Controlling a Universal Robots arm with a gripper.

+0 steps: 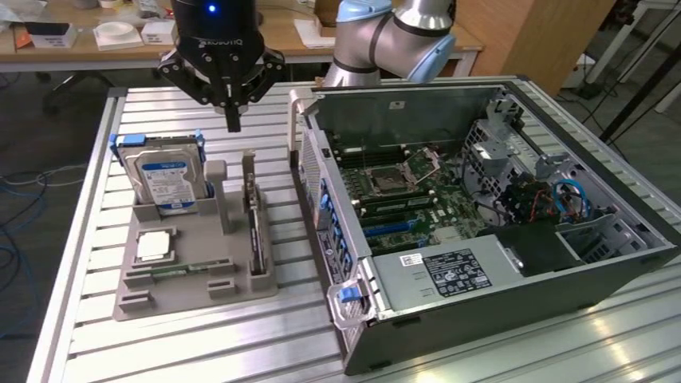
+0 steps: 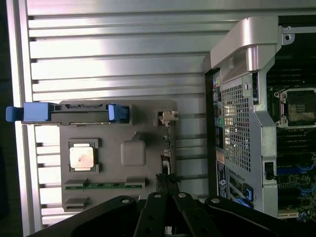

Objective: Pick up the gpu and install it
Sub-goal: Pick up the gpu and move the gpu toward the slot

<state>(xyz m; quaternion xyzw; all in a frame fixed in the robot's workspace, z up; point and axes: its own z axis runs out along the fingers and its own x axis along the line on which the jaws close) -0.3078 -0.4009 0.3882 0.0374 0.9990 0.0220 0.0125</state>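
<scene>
Bright, even light from overhead in the exterior view; the table [image 1: 159,335] gives off a pale sheen along its slats, strongest at the edge nearest that camera; a faint, soft shadow hugs the grey tray [image 1: 181,283]; the computer case [image 1: 596,267] is well lit inside, its outer wall near black; a blue indicator light [image 1: 210,8] glows above the gripper [image 1: 233,124]. Over to the wrist view, much harsher; white glare bands burn out the table's slats; the processor chip [image 2: 82,158] flares pale; the gripper sits in dark silhouette; the computer case interior is dim, with a greenish cast.

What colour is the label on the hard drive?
Blue. The hard drive shows best in the exterior view.
</scene>
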